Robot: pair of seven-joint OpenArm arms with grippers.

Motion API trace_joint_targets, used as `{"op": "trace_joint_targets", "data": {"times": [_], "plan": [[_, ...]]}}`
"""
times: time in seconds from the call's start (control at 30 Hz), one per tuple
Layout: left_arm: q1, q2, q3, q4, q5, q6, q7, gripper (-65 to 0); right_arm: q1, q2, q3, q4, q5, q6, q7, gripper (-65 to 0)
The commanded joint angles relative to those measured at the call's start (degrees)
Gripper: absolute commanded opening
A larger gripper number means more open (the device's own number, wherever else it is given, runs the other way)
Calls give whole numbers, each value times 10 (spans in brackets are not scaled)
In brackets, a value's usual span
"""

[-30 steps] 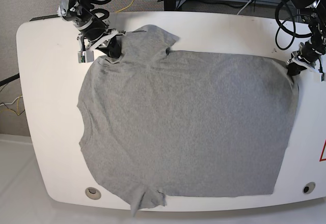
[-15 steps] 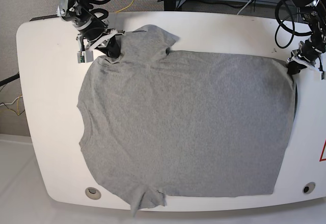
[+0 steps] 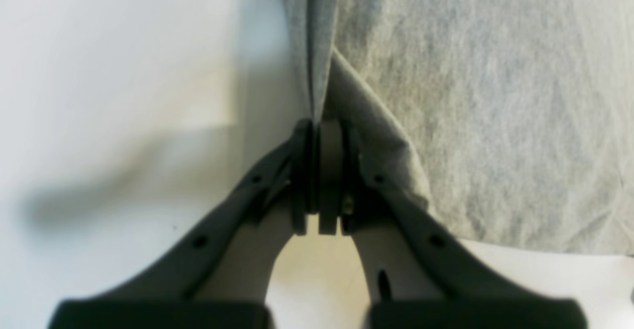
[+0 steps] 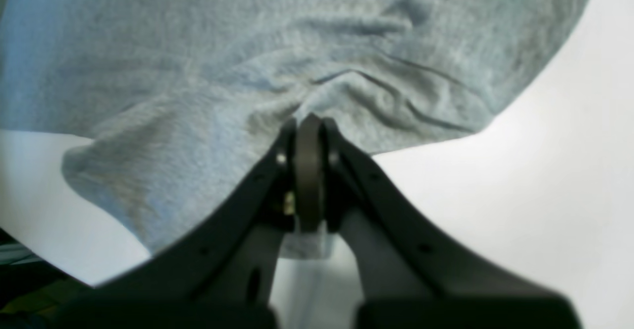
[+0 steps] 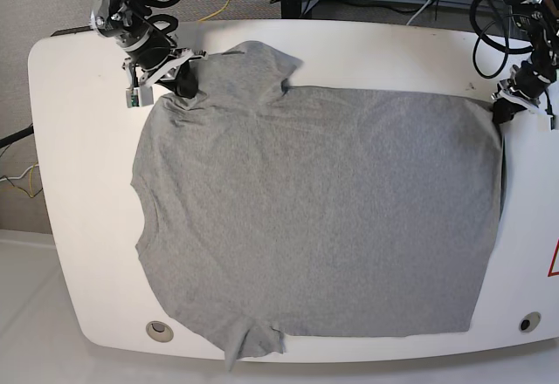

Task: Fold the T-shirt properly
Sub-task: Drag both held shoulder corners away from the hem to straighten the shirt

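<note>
- Two claws, both clamped on cloth at the far edge of the desk (image 5: 52, 140).
- Left claw (image 3: 322, 131): jaws pressed together on a thin upright pleat of the shirt (image 5: 314, 218), at its hem corner.
- Right claw (image 4: 308, 121): jaws pinched tight on bunched cloth beside the sleeve, creases fanning out from the grip.
- Shirt spread flat and face-down-or-up, cannot tell which; lies mostly nearward of both claws, toward the camera edge.
- Long axis, collar to hem, runs from the right claw across to the left claw.
- Judged next: carry the held edge toward the near edge for a lengthwise fold; equal reach for either arm, so both together.
- Risk, as a guess: uneven pull skewing the fold.
</note>
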State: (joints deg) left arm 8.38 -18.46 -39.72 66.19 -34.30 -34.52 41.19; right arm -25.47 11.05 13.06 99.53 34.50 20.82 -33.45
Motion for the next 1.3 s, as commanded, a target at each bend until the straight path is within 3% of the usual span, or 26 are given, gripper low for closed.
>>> {"op": "trace_joint_targets", "data": {"times": [0.0, 0.53, 1.27], "plan": [[19, 8, 4, -5, 52, 12, 62, -624, 0, 5, 12, -7, 5, 2, 11, -650], [54, 50, 72, -5, 52, 12, 44, -624, -2, 5, 75, -36, 5, 6, 11, -650], [99, 48, 101, -5, 52, 12, 31, -624, -22, 20, 123, -37, 5, 8, 11, -650]]}}
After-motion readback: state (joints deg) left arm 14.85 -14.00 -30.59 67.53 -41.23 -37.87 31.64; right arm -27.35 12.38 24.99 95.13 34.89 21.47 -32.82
